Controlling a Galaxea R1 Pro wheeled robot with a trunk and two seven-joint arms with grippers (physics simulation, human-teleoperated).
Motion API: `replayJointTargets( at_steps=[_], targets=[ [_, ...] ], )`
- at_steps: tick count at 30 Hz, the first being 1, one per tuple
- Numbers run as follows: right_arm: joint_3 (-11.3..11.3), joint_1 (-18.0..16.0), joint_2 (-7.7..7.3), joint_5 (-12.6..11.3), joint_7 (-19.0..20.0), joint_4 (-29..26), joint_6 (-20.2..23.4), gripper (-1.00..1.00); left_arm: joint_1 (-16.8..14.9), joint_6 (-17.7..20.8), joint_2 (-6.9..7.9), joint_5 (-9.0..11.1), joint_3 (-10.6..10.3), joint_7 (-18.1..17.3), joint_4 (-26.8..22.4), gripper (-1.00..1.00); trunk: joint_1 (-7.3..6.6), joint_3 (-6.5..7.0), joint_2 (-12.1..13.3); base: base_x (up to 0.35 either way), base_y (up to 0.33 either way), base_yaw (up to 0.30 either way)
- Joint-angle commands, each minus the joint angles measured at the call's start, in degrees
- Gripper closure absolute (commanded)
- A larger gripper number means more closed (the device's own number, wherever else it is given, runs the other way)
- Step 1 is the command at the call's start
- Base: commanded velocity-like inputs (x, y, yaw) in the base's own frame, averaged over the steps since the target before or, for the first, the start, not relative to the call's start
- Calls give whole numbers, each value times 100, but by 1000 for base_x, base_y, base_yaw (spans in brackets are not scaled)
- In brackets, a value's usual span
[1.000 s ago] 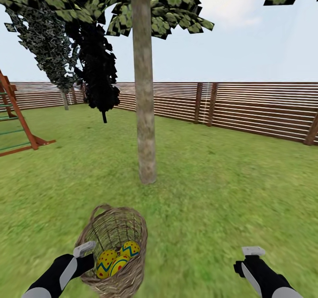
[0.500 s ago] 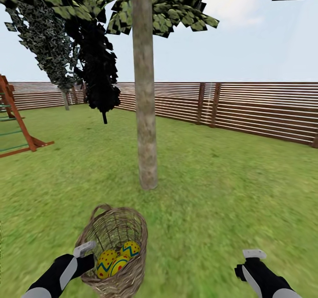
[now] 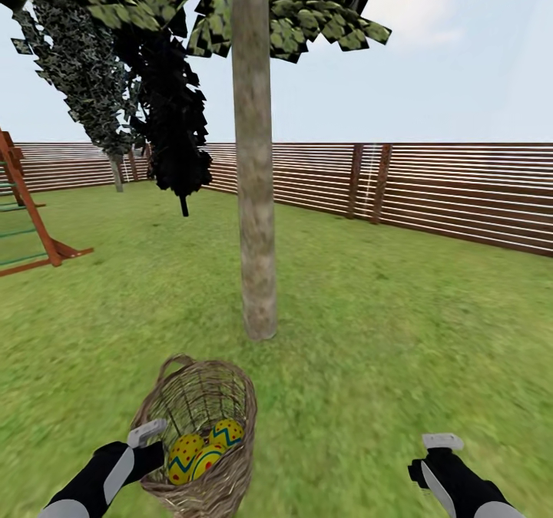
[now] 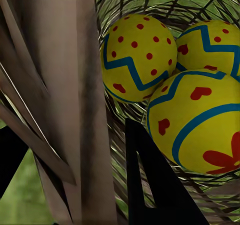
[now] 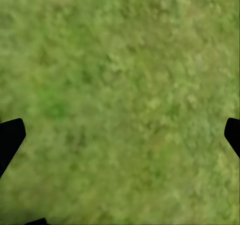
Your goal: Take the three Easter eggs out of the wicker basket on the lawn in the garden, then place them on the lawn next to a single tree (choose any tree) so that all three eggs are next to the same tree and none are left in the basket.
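Observation:
The brown wicker basket [image 3: 181, 367] hangs low in the head view, tilted, with three yellow Easter eggs [image 3: 203, 449] inside. My left gripper [image 3: 153, 443] is shut on its rim. In the left wrist view the woven wall [image 4: 60, 85] runs between the two black fingers, and the eggs [image 4: 137, 57] [image 4: 210, 40] [image 4: 200, 125] lie close together just beyond. My right gripper [image 3: 439, 447] is open and empty over the lawn [image 3: 384, 334]; its wrist view has grass [image 5: 120, 85] between widely spread fingertips. The pale-trunked tree [image 3: 256, 196] stands straight ahead, just beyond the basket.
A black-leaved tree [image 3: 173, 119] and a dark mottled tree [image 3: 92, 80] stand further back on the left. A wooden playset [image 3: 31, 226] sits at the left edge. The slatted fence [image 3: 461, 188] rings the garden behind. Open grass lies around the trunk's base.
The whole view has advanced toward the tree, whose trunk base now sits lower and nearer. Both arms and the held basket keep their places in the picture.

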Motion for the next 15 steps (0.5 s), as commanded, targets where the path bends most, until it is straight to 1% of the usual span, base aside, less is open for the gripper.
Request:
replayJointTargets(
  at_steps=[1,15],
  targets=[
    [46,-2,-5,-48,-35,-11,33,-100,-4,33,-4,78,24,9,-14,100,4,-7,-4,329,0,0],
    [45,-2,-5,-46,-35,-11,33,-100,-4,31,-8,78,24,9,-14,100,4,-7,-4,329,0,0]
  ],
)
